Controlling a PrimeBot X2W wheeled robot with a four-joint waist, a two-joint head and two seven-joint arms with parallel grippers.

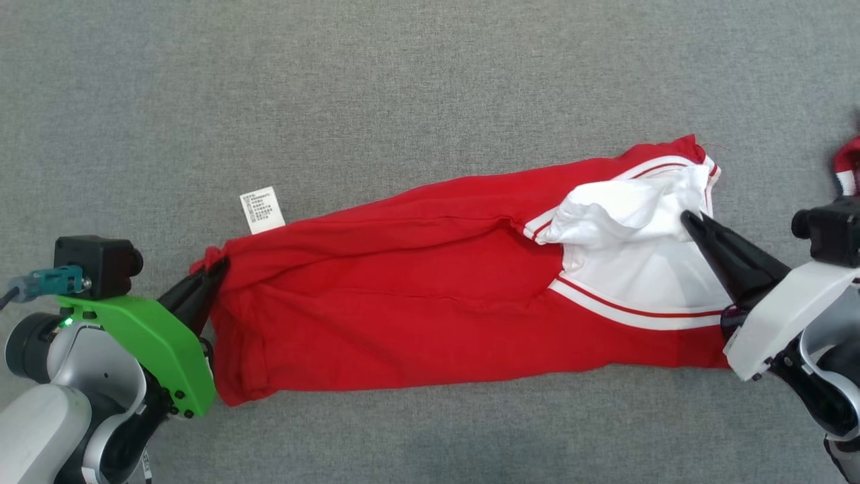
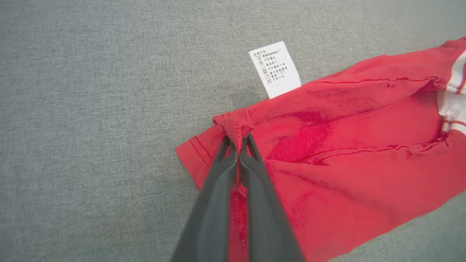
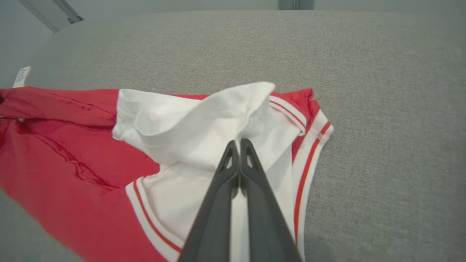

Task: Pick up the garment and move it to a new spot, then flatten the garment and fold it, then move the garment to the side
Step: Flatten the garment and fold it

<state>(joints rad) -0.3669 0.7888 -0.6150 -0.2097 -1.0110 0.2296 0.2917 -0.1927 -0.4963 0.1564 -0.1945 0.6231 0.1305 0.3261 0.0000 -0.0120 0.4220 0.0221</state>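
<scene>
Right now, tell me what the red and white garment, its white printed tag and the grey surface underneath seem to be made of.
The red and white garment: soft matte knit cloth, probably cotton jersey; it creases and bunches, with stitched hems. The white printed tag: thin, smooth label, fabric or paper, unclear which; lies flat. The grey surface: matte textile covering, with a fine speckled weave.

Bright even light, soft shadows, slight wide-angle distortion w/ edge blur
</scene>
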